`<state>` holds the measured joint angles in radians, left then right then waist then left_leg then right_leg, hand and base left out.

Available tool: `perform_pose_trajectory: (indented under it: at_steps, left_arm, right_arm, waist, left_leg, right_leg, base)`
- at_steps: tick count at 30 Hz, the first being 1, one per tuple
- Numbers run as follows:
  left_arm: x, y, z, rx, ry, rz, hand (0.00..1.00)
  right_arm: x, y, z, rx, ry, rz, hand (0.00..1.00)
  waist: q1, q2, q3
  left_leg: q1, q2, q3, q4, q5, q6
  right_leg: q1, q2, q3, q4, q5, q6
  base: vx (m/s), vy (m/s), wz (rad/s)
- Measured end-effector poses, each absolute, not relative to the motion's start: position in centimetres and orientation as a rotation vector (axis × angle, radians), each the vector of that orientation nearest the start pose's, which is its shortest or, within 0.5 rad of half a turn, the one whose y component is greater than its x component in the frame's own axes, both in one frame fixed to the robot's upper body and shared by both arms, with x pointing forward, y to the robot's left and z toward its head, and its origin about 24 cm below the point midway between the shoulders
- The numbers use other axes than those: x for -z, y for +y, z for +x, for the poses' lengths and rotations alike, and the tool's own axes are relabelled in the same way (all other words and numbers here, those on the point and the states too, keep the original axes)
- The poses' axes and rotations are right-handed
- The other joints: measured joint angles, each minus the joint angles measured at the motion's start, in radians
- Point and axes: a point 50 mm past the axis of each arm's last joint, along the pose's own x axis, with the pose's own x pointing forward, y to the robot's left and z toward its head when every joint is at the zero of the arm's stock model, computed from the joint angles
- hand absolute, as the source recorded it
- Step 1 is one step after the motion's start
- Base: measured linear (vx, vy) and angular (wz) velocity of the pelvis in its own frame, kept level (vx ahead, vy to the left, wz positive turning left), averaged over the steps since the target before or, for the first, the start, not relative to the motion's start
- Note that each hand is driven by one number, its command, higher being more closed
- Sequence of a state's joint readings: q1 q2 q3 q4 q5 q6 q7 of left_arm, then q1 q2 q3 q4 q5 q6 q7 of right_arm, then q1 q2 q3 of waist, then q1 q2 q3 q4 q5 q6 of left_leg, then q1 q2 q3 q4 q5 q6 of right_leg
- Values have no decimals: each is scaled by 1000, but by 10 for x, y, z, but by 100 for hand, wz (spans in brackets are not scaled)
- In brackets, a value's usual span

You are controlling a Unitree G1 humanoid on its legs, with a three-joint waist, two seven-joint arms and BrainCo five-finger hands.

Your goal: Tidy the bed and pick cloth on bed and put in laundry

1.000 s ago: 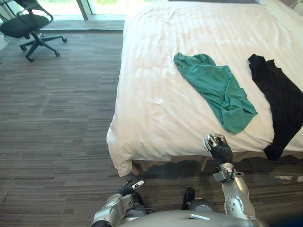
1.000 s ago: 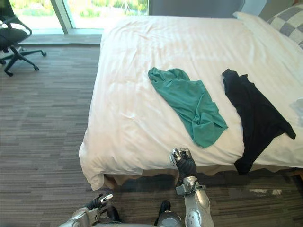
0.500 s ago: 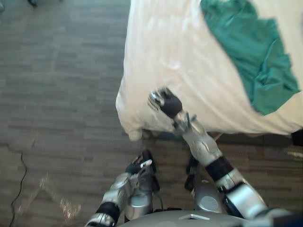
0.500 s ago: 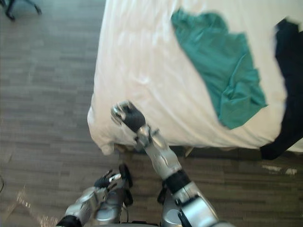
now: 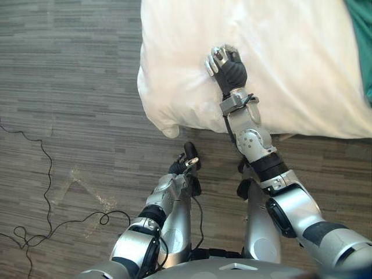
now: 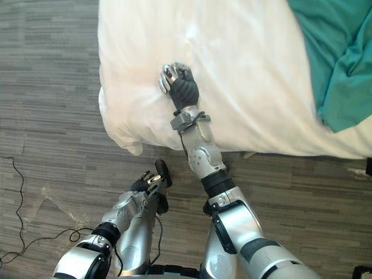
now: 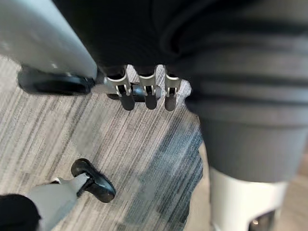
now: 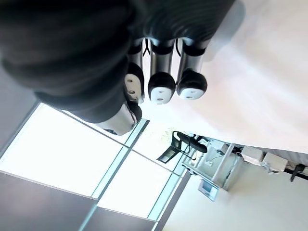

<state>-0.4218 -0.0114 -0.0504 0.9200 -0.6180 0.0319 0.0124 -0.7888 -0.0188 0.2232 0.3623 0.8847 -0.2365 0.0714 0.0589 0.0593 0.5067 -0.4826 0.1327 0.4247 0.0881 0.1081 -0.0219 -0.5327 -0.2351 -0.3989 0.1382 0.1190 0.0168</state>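
A white duvet (image 5: 302, 70) covers the bed, and its corner (image 5: 167, 123) hangs down towards the floor. A green cloth (image 6: 337, 58) lies crumpled on the duvet at the right. My right hand (image 5: 228, 65) reaches over the duvet just inside that corner, well left of the green cloth. Its fingers (image 8: 161, 87) are curled with nothing in them, white bedding behind. My left hand (image 5: 185, 165) hangs low by the floor in front of the bed, its fingers (image 7: 144, 95) relaxed and holding nothing.
Grey striped carpet (image 5: 75, 87) runs along the bed's left side and front, with a pale scuff (image 5: 81, 183) on it. The right wrist view catches large windows and a black office chair (image 8: 185, 143) across the room.
The camera has tipped down and closer to the bed corner, so the black cloth has left the picture. My right hand has moved from near the bed's edge to over the duvet corner.
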Motion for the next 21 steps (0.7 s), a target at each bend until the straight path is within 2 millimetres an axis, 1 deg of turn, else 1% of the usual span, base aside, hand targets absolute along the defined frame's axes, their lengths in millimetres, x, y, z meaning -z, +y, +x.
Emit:
perform_pose_trajectory:
  at_steps: [1, 3, 4, 5, 6, 7, 8, 9, 10, 12, 14, 15, 16, 17, 18, 19, 20, 21]
  left_arm:
    - [50, 109, 294, -22, 564, -541, 0]
    - [33, 102, 307, -25, 509, -576, 0]
    - [29, 101, 309, -22, 497, -589, 0]
    - [22, 101, 315, -23, 478, -600, 0]
    - [17, 102, 319, -36, 473, -612, 0]
    - [14, 102, 320, -41, 471, -616, 0]
    - [11, 104, 323, -45, 463, -618, 0]
    - [10, 106, 324, -53, 465, -625, 0]
    - [10, 111, 324, -78, 476, -645, 0]
    - [12, 114, 323, -92, 489, -645, 0]
    - [17, 116, 319, -101, 507, -642, 0]
    - [20, 117, 316, -104, 521, -640, 0]
    - [22, 117, 314, -104, 527, -636, 0]
    - [27, 117, 309, -106, 545, -628, 0]
    - [31, 119, 305, -113, 559, -625, 0]
    - [37, 121, 301, -123, 574, -621, 0]
    - [43, 124, 295, -135, 591, -615, 0]
    - [51, 128, 287, -128, 614, -572, 0]
  right_arm:
    - [-205, -52, 349, -512, -451, 756, 100]
    - [-191, -67, 341, -462, -465, 831, 100]
    - [-188, -70, 339, -453, -469, 846, 100]
    - [-181, -74, 335, -444, -477, 861, 100]
    - [-173, -79, 331, -439, -481, 866, 100]
    - [-169, -82, 329, -435, -483, 870, 100]
    - [-162, -87, 324, -429, -492, 878, 100]
    - [-158, -89, 323, -426, -494, 879, 100]
    - [-145, -92, 318, -413, -482, 875, 100]
    - [-133, -98, 313, -374, -472, 864, 100]
    - [-101, -118, 302, -245, -421, 852, 100]
    - [-74, -136, 293, -125, -360, 850, 100]
    - [-57, -147, 287, -54, -313, 846, 100]
    - [-15, -169, 268, 102, -185, 834, 100]
    - [4, -180, 254, 174, -119, 816, 100]
    - [18, -188, 242, 223, -76, 800, 100]
    - [30, -193, 230, 263, -32, 785, 100]
    - [41, -200, 217, 315, 26, 695, 0]
  waist:
    - [-3, 0, 0]
    - [-24, -1, 0]
    - [-30, -3, 1]
    - [-47, -8, 2]
    - [-55, -14, 2]
    - [-59, -16, 2]
    - [-69, -18, 2]
    - [-72, -22, 2]
    - [-70, -50, 4]
    - [-73, -59, 4]
    - [-72, -74, 3]
    - [-74, -82, 1]
    - [-75, -87, 1]
    - [-79, -96, 1]
    - [-80, -103, 2]
    - [-86, -109, 2]
    - [-99, -112, 0]
    - [-109, -115, -1]
  left_leg:
    - [0, 2, 4, 0, 0, 0]
    - [-9, 4, 11, 0, 1, -2]
    - [-10, 5, 13, 0, 1, -2]
    - [-10, 7, 23, 0, 1, -2]
    - [-6, 10, 34, 2, -1, 0]
    - [-5, 12, 37, 3, -3, -1]
    - [-4, 15, 41, 8, -6, -1]
    - [-4, 19, 47, 13, -8, 1]
    - [8, 35, 69, 37, -26, 0]
    - [19, 44, 78, 57, -40, -3]
    - [54, 57, 89, 81, -67, -8]
    - [71, 62, 92, 94, -83, -10]
    - [81, 63, 95, 95, -90, -12]
    - [106, 62, 104, 96, -102, -14]
    - [124, 61, 114, 95, -110, -15]
    - [144, 62, 119, 93, -118, -17]
    - [168, 62, 126, 90, -125, -20]
    - [207, 62, 133, 85, -133, -27]
  right_leg:
    - [-3, -1, 3, 3, -1, -1]
    - [-16, 0, 7, 3, -3, -3]
    - [-18, 1, 10, 3, -3, -3]
    - [-20, 2, 18, 1, -1, -1]
    - [-21, 6, 28, -2, 2, 3]
    - [-21, 7, 31, -3, 2, 3]
    - [-19, 8, 33, -6, 3, 4]
    - [-18, 10, 35, -10, 4, 4]
    - [-11, 23, 61, -19, 12, 1]
    - [5, 27, 65, -21, 13, 2]
    - [46, 38, 80, -32, 13, 3]
    - [68, 41, 82, -36, 9, 7]
    - [78, 41, 84, -36, 8, 9]
    - [97, 40, 90, -38, 3, 16]
    - [108, 40, 100, -38, 0, 20]
    - [123, 41, 109, -39, -2, 23]
    - [142, 41, 114, -39, -6, 28]
    - [178, 43, 117, -47, -9, 33]
  base:
    - [-33, -15, -13]
    - [-13, -12, -6]
    - [6, -8, -6]
    - [20, -9, -13]
    - [28, -10, -15]
    - [38, -12, -16]
    - [37, -9, -12]
    - [77, -29, -36]
    - [73, -26, -38]
    - [76, -19, -28]
    - [87, -7, -21]
    - [79, 1, -17]
    - [122, 14, -16]
    - [123, 23, -20]
    - [124, 26, -27]
    - [86, 19, -26]
    - [107, 27, -25]
    - [108, 25, -20]
